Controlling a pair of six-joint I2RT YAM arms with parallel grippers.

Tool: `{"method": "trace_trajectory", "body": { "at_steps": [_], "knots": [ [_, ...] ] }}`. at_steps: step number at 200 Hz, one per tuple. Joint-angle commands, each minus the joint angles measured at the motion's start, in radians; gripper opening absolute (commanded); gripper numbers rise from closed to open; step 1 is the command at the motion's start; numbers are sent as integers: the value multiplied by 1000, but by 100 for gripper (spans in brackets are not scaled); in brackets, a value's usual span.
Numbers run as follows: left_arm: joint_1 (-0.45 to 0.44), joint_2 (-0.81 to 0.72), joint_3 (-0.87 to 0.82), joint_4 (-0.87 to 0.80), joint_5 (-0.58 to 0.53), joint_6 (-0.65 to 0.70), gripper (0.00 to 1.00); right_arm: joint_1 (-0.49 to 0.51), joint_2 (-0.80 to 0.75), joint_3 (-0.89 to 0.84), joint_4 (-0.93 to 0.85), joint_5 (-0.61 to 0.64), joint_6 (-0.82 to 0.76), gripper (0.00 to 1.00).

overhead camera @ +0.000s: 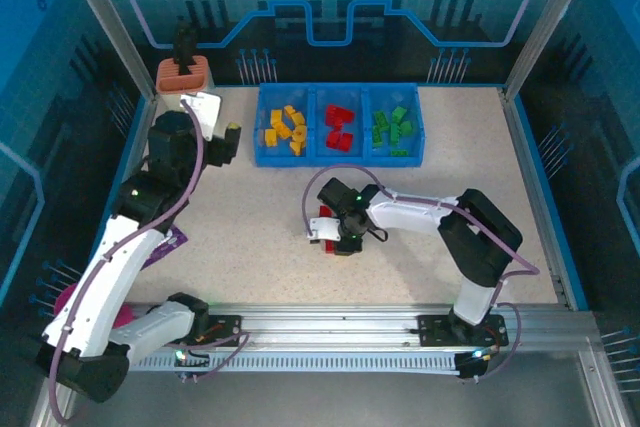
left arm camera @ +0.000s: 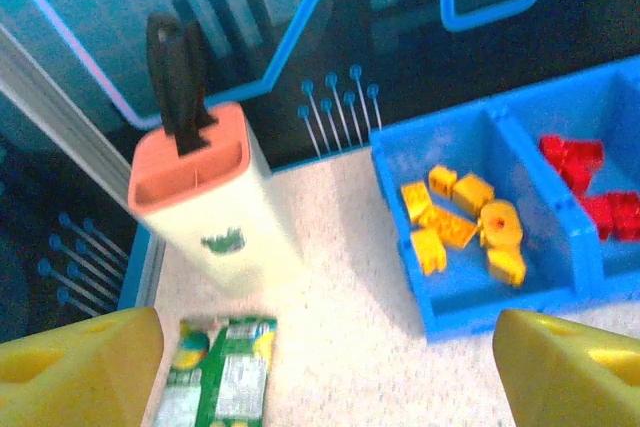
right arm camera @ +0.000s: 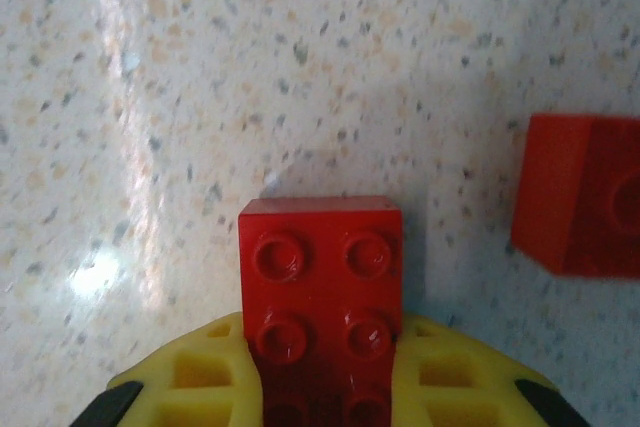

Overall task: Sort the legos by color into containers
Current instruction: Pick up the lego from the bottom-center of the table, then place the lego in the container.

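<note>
Red lego (right arm camera: 322, 277) pinched in right hand (right arm camera: 325, 382), studs facing camera.

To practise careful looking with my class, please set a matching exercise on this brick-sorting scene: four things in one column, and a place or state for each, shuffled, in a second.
Column A
1. yellow bricks
2. green bricks
3. right claw
4. left claw

Column B
a. shut on a red brick
b. right compartment of the blue tray
c. open, holding nothing
d. left compartment of the blue tray

Pairs: 1-d, 2-b, 3-a, 4-c
</note>
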Motion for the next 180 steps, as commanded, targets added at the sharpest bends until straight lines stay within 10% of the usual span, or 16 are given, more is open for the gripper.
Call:
{"method": "trace_trajectory", "body": {
  "at_steps": [1,49,180],
  "knots": [
    [14,-58,-68,-62,6,-37,88,-51,-95,92,-104,-6,45,13],
    [20,-132,-159,-54,93,2,89,-210,-107,276,-42,81,49,15],
    [26,-193,-154,-46,120,6,90,-350,541,999,-8,157,-35,17]
  ]
}}
